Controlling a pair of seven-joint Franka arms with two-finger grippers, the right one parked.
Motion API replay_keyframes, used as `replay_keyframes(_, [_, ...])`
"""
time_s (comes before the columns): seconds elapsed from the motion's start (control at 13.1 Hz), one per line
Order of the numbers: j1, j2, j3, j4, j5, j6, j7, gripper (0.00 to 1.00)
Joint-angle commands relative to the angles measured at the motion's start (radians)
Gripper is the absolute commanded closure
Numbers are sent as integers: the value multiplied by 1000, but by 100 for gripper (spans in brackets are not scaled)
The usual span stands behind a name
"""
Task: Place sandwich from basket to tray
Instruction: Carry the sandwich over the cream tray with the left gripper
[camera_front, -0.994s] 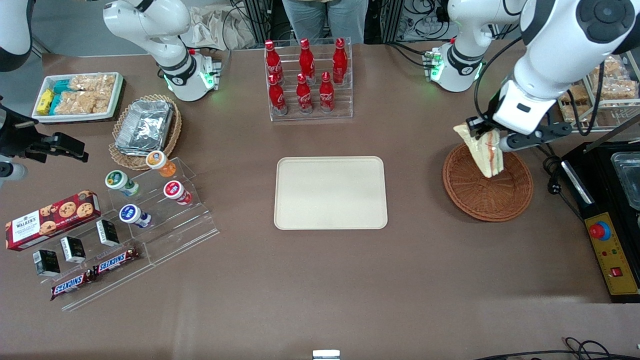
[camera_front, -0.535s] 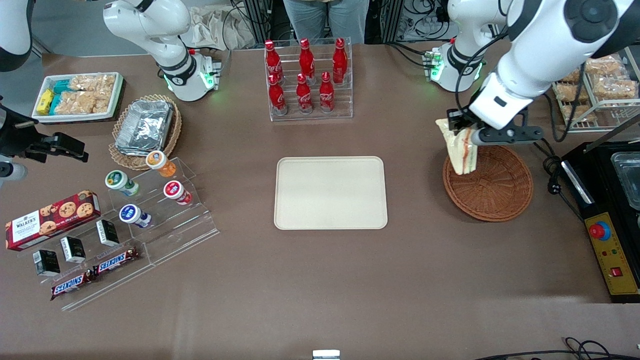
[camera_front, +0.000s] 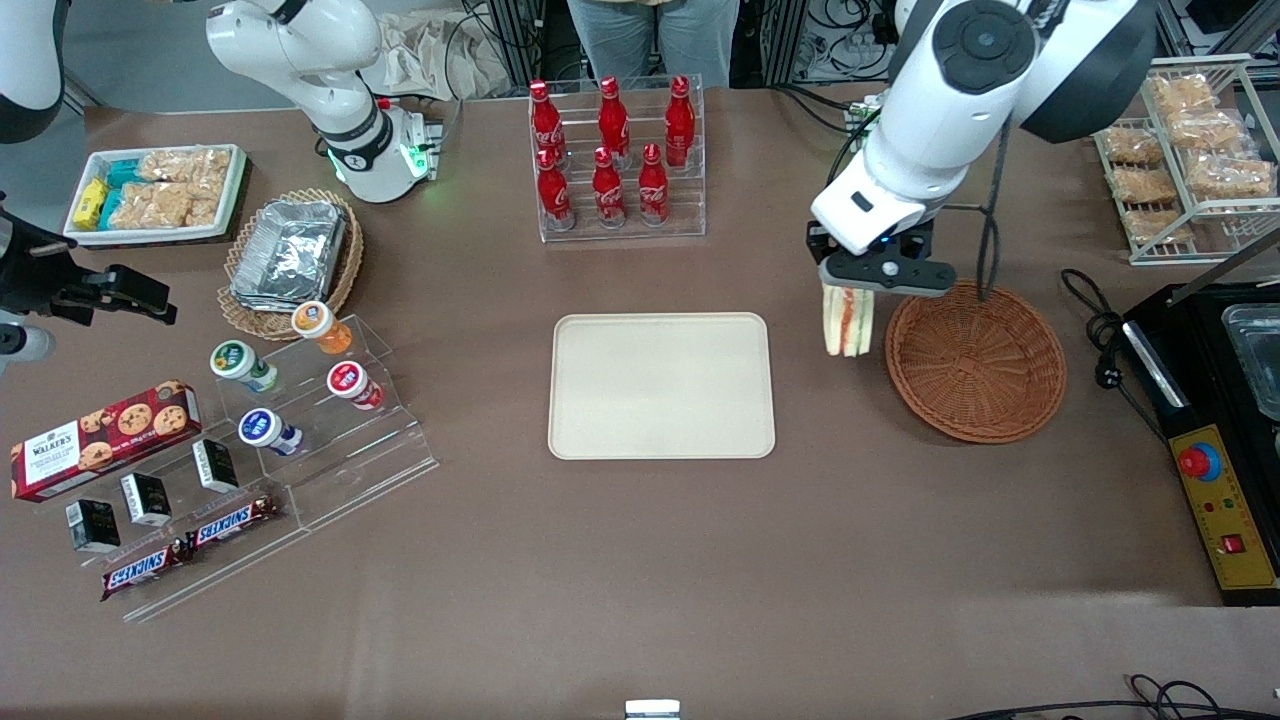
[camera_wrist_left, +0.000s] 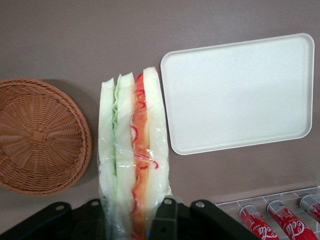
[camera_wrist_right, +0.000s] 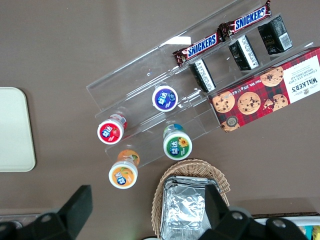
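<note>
Now | hand (camera_front: 846, 290) hung right of frame centre in the front view, above the table (camera_front: 640, 560), clamped on the sandwich (camera_front: 846, 322) | sandwich (camera_wrist_left: 132, 165) hung cut face up, wrapped in clear film, between basket (camera_front: 975, 362) and tray (camera_front: 661, 385), just beside the basket rim, touching neither | basket (camera_wrist_left: 37, 135) held nothing | tray (camera_wrist_left: 240, 92) bare

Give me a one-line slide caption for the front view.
Left gripper carries the sandwich in the air between the emptied basket and the tray.
</note>
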Motion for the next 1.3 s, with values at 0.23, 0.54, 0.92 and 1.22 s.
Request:
replay_keyframes(0.23, [-62,98,-35,-31,42,134,-160,100])
replay_keyframes(0.54, [-125,198,-35,-105,146,266,-260,100])
replay_keyframes(0.92, [-178,374,-34,-160,312,473,-379,100])
replay_keyframes(1.22, [-179,450,-34,-159,404,542,-407,100])
